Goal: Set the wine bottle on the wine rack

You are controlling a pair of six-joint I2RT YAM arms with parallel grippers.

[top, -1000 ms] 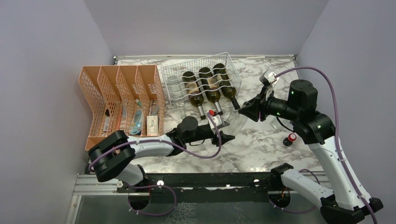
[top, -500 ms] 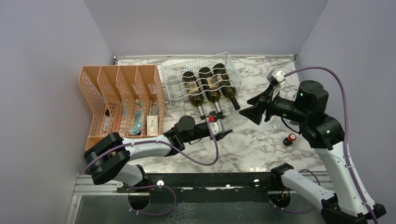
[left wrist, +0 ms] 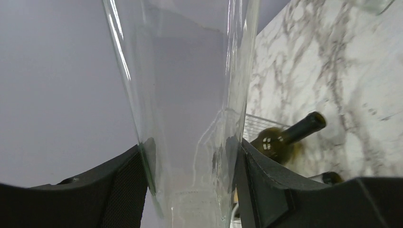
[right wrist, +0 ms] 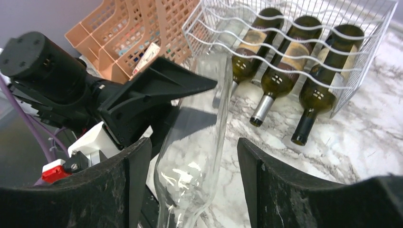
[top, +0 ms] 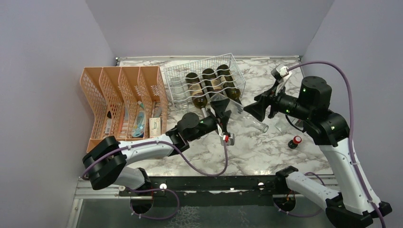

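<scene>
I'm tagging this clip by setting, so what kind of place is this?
Probably a robot test cell, not a home: plain lavender walls box in a marble-patterned table, and unrelated props, a white wire wine rack and an orange file organiser, sit side by side.

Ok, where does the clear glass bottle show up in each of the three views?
Top external: clear glass bottle at centre, between left gripper and right gripper, in front of the wine rack.
Left wrist: fills the middle, between that gripper's fingers.
Right wrist: lower centre, between its fingers.
Shared landmark: the dark bottles in the rack, visible in all three.
</scene>
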